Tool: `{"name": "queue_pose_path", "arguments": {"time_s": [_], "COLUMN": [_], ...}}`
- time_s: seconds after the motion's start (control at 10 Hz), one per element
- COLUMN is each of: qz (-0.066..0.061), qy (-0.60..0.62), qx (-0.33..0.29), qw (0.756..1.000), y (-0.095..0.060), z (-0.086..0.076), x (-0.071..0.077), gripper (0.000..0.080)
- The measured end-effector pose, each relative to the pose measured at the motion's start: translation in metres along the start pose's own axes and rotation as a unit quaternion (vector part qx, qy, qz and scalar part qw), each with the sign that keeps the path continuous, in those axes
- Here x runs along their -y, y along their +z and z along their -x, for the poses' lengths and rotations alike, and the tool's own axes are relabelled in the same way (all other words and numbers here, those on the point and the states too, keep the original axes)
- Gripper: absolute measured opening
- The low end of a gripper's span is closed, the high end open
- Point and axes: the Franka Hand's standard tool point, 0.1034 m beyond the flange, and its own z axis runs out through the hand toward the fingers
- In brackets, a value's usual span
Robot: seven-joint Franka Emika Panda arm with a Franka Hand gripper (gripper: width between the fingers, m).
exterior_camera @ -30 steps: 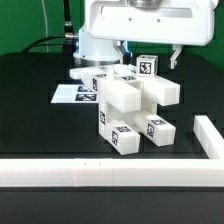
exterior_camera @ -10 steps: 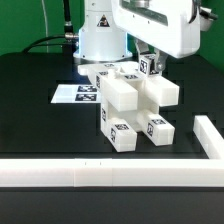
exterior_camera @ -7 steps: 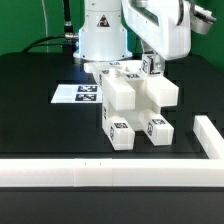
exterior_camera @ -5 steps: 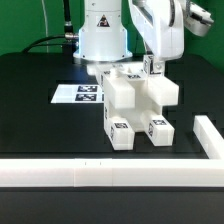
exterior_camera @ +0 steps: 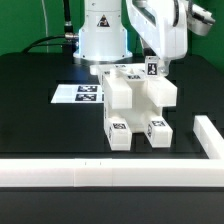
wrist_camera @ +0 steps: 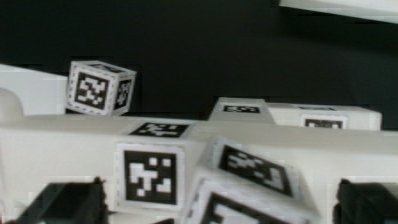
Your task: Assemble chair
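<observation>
A black table carries everything, with the robot's white base behind. The chair stands mid-table as one joined cluster of white blocks. The gripper hovers at its top rear corner on the exterior view's right, its fingers spread wide on either side of the tagged blocks and clamping nothing. The step looks like letting go of a seated part; the next move calls for a turn of the open gripper at the same height to grip the tagged block again. Count: one gripper, one chair assembly, one marker board, one border rail in two runs
</observation>
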Motion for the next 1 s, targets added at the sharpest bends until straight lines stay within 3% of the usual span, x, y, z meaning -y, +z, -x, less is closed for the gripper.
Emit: {"name": "queue_pose_path", "arguments": {"time_s": [0.5, 0.6, 0.7, 0.8, 1.0], "qz": [0.002, 0.008, 0.022, 0.027, 0.029], "qy": [-0.216, -0.261, -0.313, -0.382, -0.482], "qx": [-0.003, -0.011, -0.026, -0.037, -0.041], "qw": [0.976, 0.965, 0.949, 0.923, 0.875], "y": [-0.0029, -0.0021, 0.0004, 0.0025, 0.0028], "z": [0.0006, 0.0007, 0.0036, 0.0062, 0.0068], "x": [0.0028, 0.0019, -0.0001, 0.0000, 0.0017], "gripper": [0.0649, 0.0649, 0.0649, 0.0649, 0.0649]}}
